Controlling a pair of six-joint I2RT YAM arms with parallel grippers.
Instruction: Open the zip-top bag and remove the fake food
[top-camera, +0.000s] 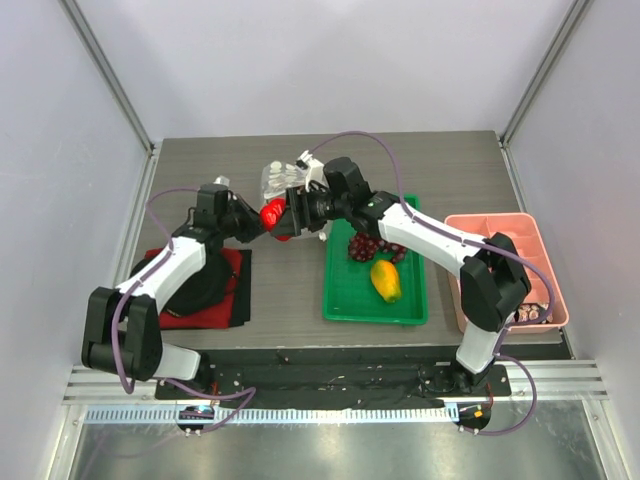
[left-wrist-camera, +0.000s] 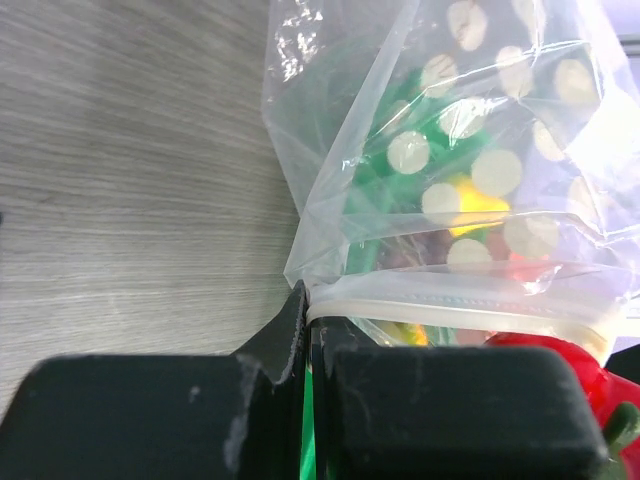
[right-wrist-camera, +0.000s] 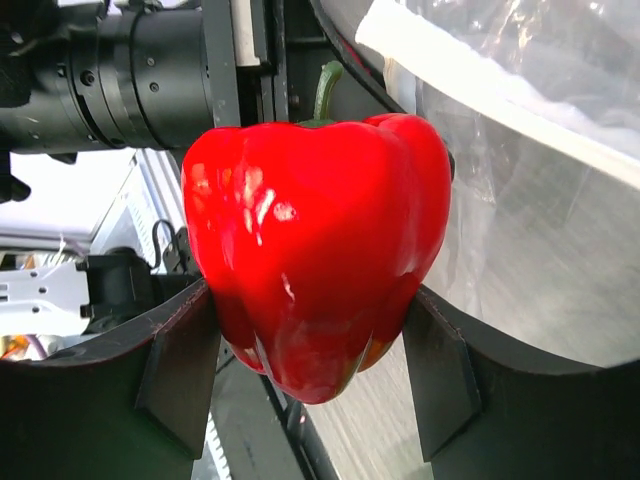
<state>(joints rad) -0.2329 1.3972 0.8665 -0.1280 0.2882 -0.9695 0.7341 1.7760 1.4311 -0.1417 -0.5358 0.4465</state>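
The left jaws are fully closed and pinch the bag (left-wrist-camera: 470, 150) at one corner of its white zip strip (left-wrist-camera: 470, 305); the left wrist view shows the strip coming out from between the two black fingers (left-wrist-camera: 440, 420). The bag is above the middle of the table (top-camera: 200, 170), toward the far side, and spreads away from the left jaws. Its clear dotted plastic is crinkled. Whether its lower part touches the table, I cannot tell.

The right jaws stand wide and hold the red pepper (right-wrist-camera: 310, 240), one finger (right-wrist-camera: 180, 370) on each side of it, with the green stem pointing up in the right wrist view. The pepper is just beside the zip strip and close to the left jaws. If any part of it is inside the bag mouth, I cannot tell.

To the right of the bag lies a green tray (top-camera: 345, 300). The grapes (top-camera: 365, 245) are at its far end, partly under the right arm (top-camera: 440, 240), and the yellow piece (top-camera: 385, 280) lies near them, closer to the front. A pink bin (top-camera: 500, 222) stands right of the tray. A red cloth (top-camera: 235, 290) lies on the left, under the left arm (top-camera: 170, 265).
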